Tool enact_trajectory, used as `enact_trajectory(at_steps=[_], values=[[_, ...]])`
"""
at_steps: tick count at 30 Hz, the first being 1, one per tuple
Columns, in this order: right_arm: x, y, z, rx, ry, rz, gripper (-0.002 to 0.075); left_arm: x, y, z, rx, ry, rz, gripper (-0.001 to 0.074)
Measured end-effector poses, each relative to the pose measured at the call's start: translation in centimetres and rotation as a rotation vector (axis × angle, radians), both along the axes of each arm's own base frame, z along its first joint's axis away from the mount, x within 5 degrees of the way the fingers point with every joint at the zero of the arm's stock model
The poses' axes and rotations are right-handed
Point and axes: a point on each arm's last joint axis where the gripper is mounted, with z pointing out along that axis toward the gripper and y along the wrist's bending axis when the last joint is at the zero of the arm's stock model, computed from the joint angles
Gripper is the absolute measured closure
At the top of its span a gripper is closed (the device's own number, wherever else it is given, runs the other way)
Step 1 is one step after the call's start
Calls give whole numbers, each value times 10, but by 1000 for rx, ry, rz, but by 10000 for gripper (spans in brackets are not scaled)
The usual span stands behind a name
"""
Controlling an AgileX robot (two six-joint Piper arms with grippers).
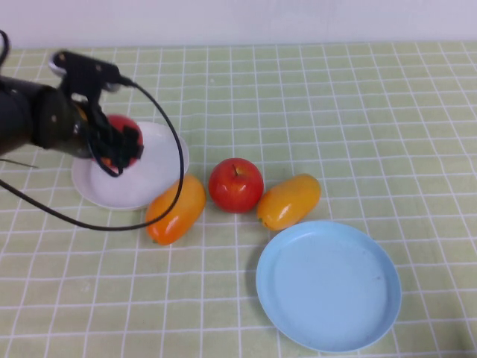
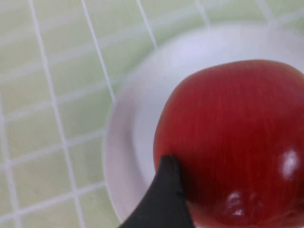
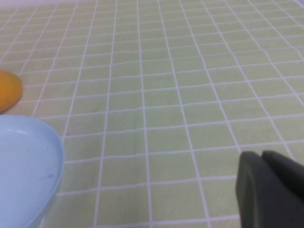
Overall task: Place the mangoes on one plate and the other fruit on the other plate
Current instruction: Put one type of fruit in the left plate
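Apple (image 1: pixel 119 138) skin looks slick, firm and round, so we judge our left gripper (image 1: pixel 115 153) rightly grasps its widest part above the white plate (image 1: pixel 156 175), seemingly not yet released, while our right gripper (image 3: pixel 270 190) sits clenched empty near the blue plate (image 3: pixel 28 166).

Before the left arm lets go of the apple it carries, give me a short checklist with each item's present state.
1. Left gripper grips an apple between its jaws: ok.
2. That apple is over the white plate: ok.
3. Apple already resting on the plate surface: cannot tell.
4. Spot on the white plate free of other fruit: ok.
5. Right gripper shut and away from the fruit, near the blue plate: ok.
6. Sorting finished: not ok; the second apple and both mangoes lie on the cloth.
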Motion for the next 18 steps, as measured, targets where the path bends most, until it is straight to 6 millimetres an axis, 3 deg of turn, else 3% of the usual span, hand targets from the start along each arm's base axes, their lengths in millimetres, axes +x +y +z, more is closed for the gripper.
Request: enact_trajectory(at_steps=[4,6,12,14,18], values=[[0,0,0,0,0,0,743,6,-1,-25,21,68,-5,161],[0,0,0,0,0,0,743,7,-2,-24,19,61,-7,161],[0,0,0,0,0,0,743,6,-2,-23,2,80,4,68],[0,0,0,0,0,0,743,3,-1,-16,5,68,2,67],[0,0,0,0,0,0,743,-6,1,18,-9,-19,-3,67]])
